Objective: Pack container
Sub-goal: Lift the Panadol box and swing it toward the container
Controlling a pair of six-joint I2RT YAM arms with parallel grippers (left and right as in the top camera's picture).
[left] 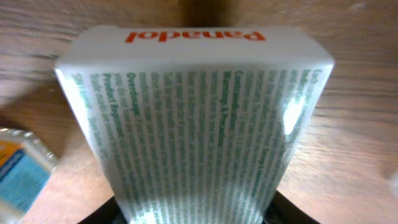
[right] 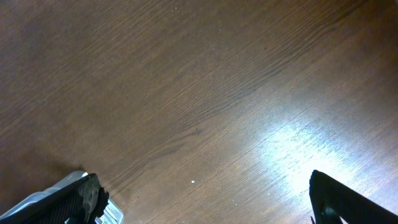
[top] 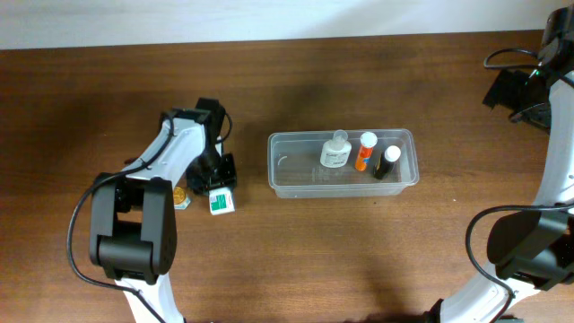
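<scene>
My left hand (top: 218, 178) clamped on Panadol box (left: 193, 124), left of container (top: 276, 170) holding three bottles (top: 335, 154); right hand (right: 202, 190) apart, above counter (right: 186, 93).

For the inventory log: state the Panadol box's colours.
White box, green text, red name; left wrist view.

The bench (right: 292, 143) is marked by a bright glare patch in the right wrist view; the box (left: 193, 124) is rendered blurred up close.
</scene>
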